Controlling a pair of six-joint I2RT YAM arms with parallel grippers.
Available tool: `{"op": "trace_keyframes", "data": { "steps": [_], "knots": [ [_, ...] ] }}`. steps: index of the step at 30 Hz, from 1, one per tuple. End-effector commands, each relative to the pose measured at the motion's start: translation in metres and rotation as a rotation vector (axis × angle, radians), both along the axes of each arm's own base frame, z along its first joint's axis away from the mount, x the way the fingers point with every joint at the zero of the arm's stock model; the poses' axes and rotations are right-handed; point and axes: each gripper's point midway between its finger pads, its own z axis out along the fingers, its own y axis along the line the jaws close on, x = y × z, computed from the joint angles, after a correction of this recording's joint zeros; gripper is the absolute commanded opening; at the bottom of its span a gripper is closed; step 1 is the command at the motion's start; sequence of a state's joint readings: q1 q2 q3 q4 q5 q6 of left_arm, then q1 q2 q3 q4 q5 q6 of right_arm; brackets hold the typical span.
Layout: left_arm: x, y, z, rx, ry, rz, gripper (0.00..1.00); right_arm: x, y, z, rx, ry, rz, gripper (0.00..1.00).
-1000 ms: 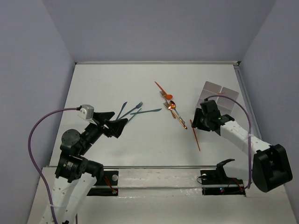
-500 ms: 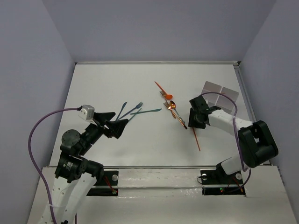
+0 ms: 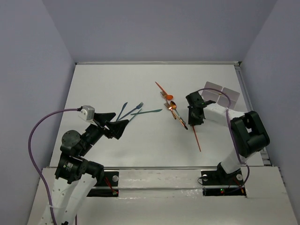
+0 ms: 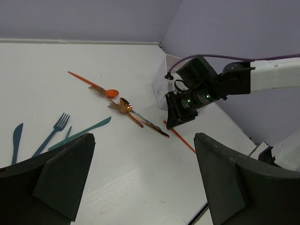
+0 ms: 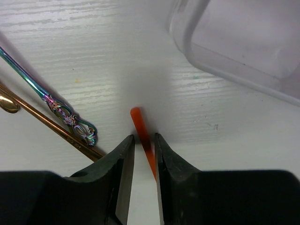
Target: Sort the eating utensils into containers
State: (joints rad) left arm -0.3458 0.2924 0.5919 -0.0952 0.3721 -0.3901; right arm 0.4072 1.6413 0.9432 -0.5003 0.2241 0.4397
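The worktop (image 3: 140, 79) is white with a fine wood-grain texture, and thin plastic cutlery lies on it in three groups.

On the left are at least three teal pieces: a knife (image 3: 122, 111), a fork (image 3: 137, 107) and a second knife (image 3: 149, 112). They are flat and matte. The fork's handle crosses near the second knife.

In the middle is an orange spoon with a long, thin handle, a copper fork lying across it. Just nearer the arms lies a glossy copper spoon (image 3: 173, 106), next to a slim handle (image 5: 70, 118) with a rainbow sheen and a scrolled, ornate end. A plain copper handle (image 5: 47, 124) lies beside it.

A second orange piece (image 3: 198, 139), a straight narrow stick with a rounded end, lies apart on the right. The right gripper (image 3: 193, 123) is low over its far end. The black fingers (image 5: 119, 168) sit on either side of the orange handle with only a sliver of space at each side. I cannot tell whether they are pinching it.

The tray (image 3: 213, 87) sits just beyond that gripper, against the right edge of the worktop. It is translucent white plastic with rounded corners and smooth walls, and an orange piece shows inside it.

The left gripper (image 4: 145, 187) hangs above the worktop with its dark wedge-shaped fingers spread wide and nothing between them.
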Motion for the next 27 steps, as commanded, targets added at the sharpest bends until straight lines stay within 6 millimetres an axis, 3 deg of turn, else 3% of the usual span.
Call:
{"op": "trace_keyframes", "data": {
  "steps": [1, 4, 12, 16, 19, 22, 24, 26, 27],
  "knots": [
    [-0.004, -0.001, 0.018, -0.013, -0.069, -0.013, 0.99, 0.003, 0.005, -0.006, -0.012, 0.027, 0.048, 0.30],
    [-0.004, -0.001, 0.019, -0.014, -0.072, -0.013, 0.99, 0.004, 0.008, -0.009, -0.006, 0.039, 0.061, 0.33],
    [-0.004, 0.000, 0.019, -0.015, -0.069, -0.010, 0.99, 0.007, 0.012, -0.014, -0.002, 0.052, 0.069, 0.07],
    [-0.005, 0.000, 0.019, -0.015, -0.071, -0.011, 0.99, 0.014, 0.008, -0.001, -0.016, 0.003, 0.054, 0.07],
    [-0.004, 0.000, 0.018, -0.014, -0.068, -0.010, 0.99, 0.027, 0.008, 0.036, 0.001, -0.122, 0.046, 0.07],
    [-0.003, -0.001, 0.017, -0.013, -0.065, -0.010, 0.99, 0.043, 0.010, 0.094, 0.047, -0.298, 0.051, 0.07],
    [-0.003, -0.001, 0.018, -0.013, -0.064, -0.011, 0.99, 0.057, 0.012, 0.150, 0.098, -0.482, 0.040, 0.07],
    [-0.002, -0.002, 0.016, -0.011, -0.060, -0.014, 0.99, 0.068, 0.002, 0.188, 0.084, -0.625, -0.006, 0.07],
    [-0.002, -0.002, 0.016, -0.011, -0.060, -0.014, 0.99, 0.077, -0.011, 0.221, 0.067, -0.751, -0.091, 0.07]
  ]
}}
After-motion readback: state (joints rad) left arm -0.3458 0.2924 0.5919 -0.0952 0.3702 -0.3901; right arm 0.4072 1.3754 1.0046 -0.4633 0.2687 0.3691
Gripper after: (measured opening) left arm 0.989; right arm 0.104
